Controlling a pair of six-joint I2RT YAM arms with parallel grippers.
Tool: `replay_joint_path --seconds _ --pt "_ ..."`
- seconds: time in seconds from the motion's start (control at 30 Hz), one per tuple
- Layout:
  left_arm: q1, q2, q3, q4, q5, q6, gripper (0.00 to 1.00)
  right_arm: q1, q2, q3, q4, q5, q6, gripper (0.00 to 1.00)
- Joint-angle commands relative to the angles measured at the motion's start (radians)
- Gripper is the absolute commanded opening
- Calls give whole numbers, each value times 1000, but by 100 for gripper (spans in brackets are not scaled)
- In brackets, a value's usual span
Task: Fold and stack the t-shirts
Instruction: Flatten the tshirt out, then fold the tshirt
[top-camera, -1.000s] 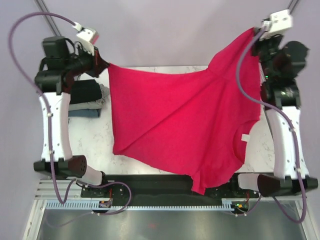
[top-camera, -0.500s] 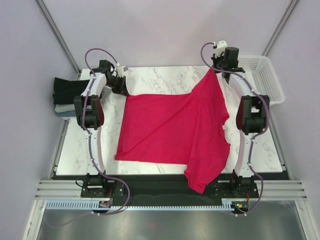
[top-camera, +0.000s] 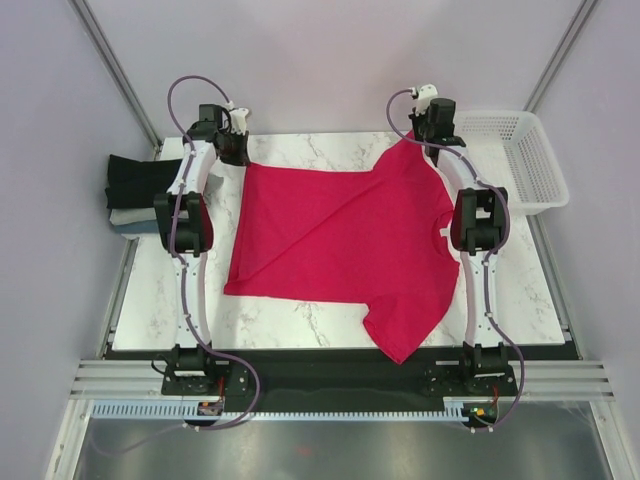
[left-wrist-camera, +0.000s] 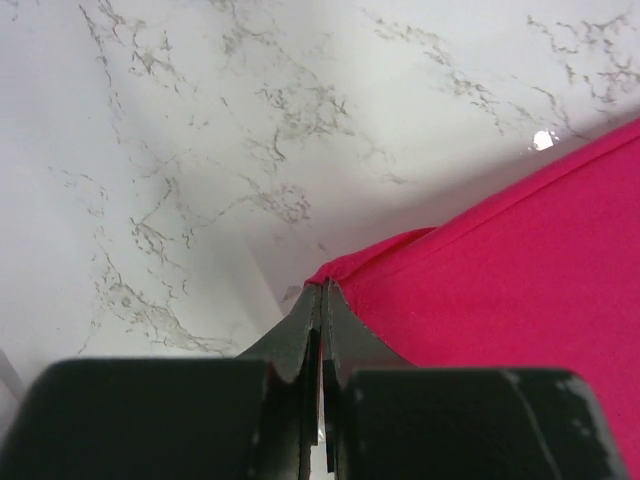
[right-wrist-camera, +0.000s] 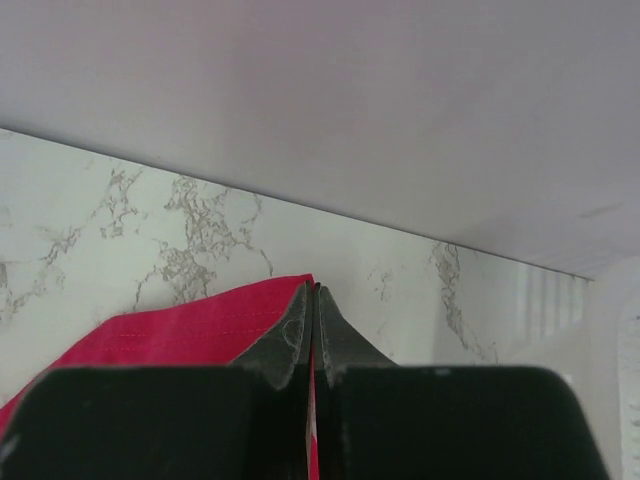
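Spread-out step is in hand, no folding yet. Both arms are reaching to the far edge of the worktop (top-camera: 300, 322), laying the crimson t-shirt (top-camera: 340, 240) flat.

- The left gripper (left-wrist-camera: 322, 292) is pinched tight on a shirt corner, upper left of the top view.
- The right gripper (right-wrist-camera: 313, 297) is clamped on the opposite far corner, upper centre-right, near the white mesh basket (top-camera: 520, 150).
- The shirt is lying across the middle of the worktop. A diagonal crease is running from upper right to lower left, and the lower right part is hanging over the near edge by the right arm's base.
- The folded stack (top-camera: 135, 195) (black, pale, blue) is sitting at far left, apart from the red cloth.

My read on the next move: let go of both corners, pull the overhang back onto the marble and flatten the crease. After that, re-grip one side for the first fold.
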Motion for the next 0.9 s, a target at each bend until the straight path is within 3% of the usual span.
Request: replay_joint_path --seconds 0.0,0.33,0.67,0.87 --pt "-1 12 28 63 -67 0 2 3 -42 19 71 32 2 0" --pt "7 -125 -45 17 -9 -15 2 6 -271 -172 37 -54 6 0" --pt "17 -192 -113 -32 34 -9 2 14 -295 -183 -15 -65 6 0" --pt "37 -295 -246 -42 70 9 2 20 -418 -326 -44 -86 -12 0"
